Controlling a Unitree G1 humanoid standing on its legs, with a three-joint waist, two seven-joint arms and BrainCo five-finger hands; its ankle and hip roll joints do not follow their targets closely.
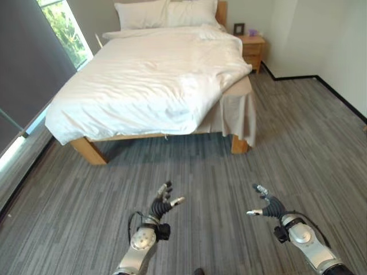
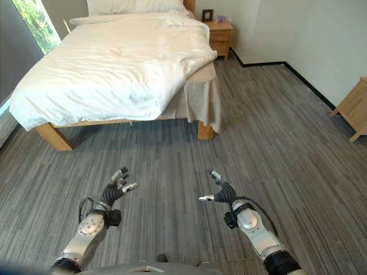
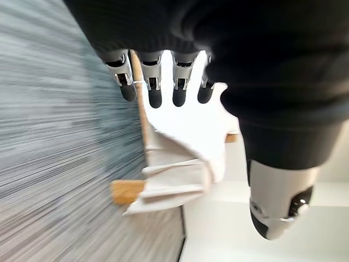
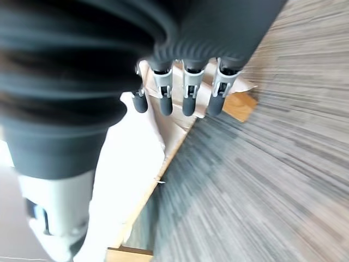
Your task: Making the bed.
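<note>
Bed-making finds both hands low over the grey striped floor (image 1: 229,172), well short of the bed (image 1: 155,86): the left hand (image 1: 161,205) and right hand (image 1: 269,206) each hold nothing, fingers spread loosely and thumbs apart. Beyond them the bed stands on wooden legs, a white duvet (image 2: 109,69) rumpled across it and hanging over its foot, a beige skirt (image 1: 238,114) at the near right corner. Pillows (image 1: 166,14) lie at the head, beside a wooden nightstand (image 1: 252,48).

— Where are its arms?
— Both reach forward, low and apart. The left hand (image 1: 162,204) has fingers spread and relaxed, holding nothing.
— And the other?
— The right hand (image 1: 270,206) is the same — fingers loose, thumb out, empty.
</note>
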